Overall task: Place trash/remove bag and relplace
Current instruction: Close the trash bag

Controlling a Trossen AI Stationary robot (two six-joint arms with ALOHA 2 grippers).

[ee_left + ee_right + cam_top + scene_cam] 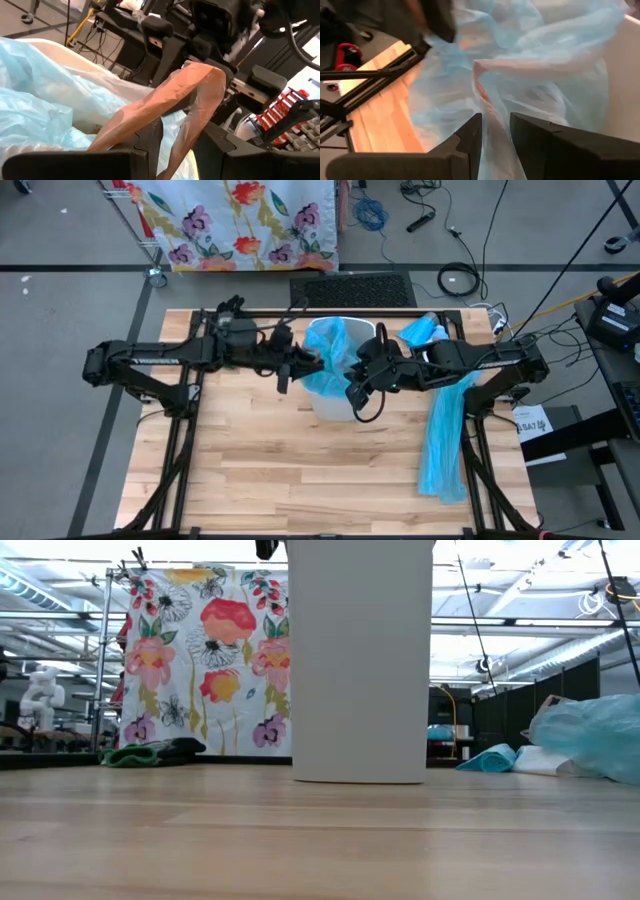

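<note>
Both arms meet over the white bin point(335, 408), which stands on the bench point(300, 480) just toward 12 o'clock of centre. A light-blue bag point(330, 350) is in the bin, with its film bunched up over the rim.

Left hand point(296, 364): at the bin's 9 o'clock rim. In the left wrist view you see its fingers point(145, 145) narrowed on a stretched fold of the bag film point(165, 107) — holding the bag.

Right hand point(357, 388): at the bin's 3 o'clock side, reaching over the rim. In the right wrist view its fingers point(470, 137) stand narrow with a pleat of the same film point(492, 122) running between them; judged to be gripping the bag as well.

Trash: no paper wads or tissue show on the bench in any view. The bin's inside is hidden by the bunched film, so you cannot tell whether the trash is in it.

Other items: a long light-blue plastic strip point(445, 435) lies along the bench's 3 o'clock edge, and a smaller folded blue piece point(422, 330) sits near 1 o'clock — possibly spare bags.

Progress, as a judgement: with the bench bare of trash, the placing part looks done. You are at the bag step — either lifting the full bag out or seating a new one; the frames do not settle which. The bag is not clear of the bin, and its film is not spread neatly over the rim.
</note>
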